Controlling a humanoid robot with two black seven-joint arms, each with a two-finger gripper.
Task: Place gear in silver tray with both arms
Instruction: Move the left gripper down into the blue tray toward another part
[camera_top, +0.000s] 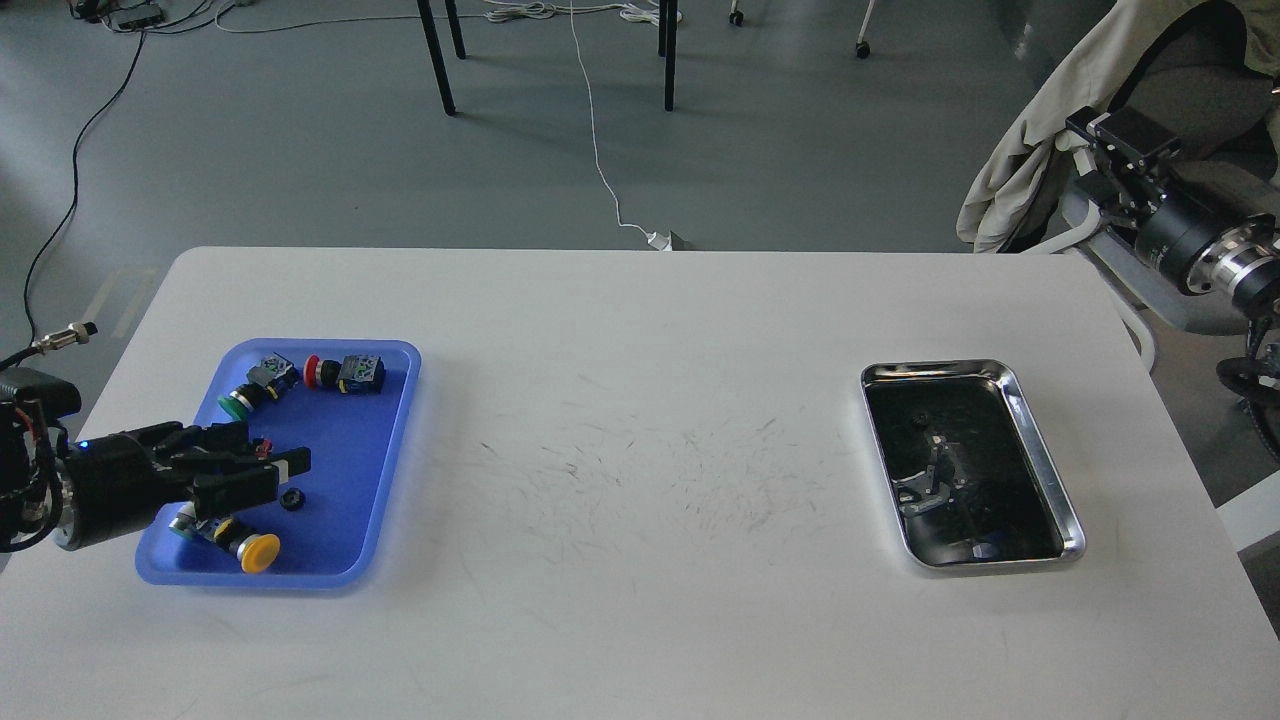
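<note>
Head view: left gripper (268, 470), jaws apart, hovers beside gear (291, 499); crowded buttons risk a wrong grab.

Blue tray (385, 455) holds several push buttons; white table (640, 620).

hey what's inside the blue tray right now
Inside the blue tray: green button, red button, yellow button, small black gear. The left gripper covers another part beneath its fingers.
</note>
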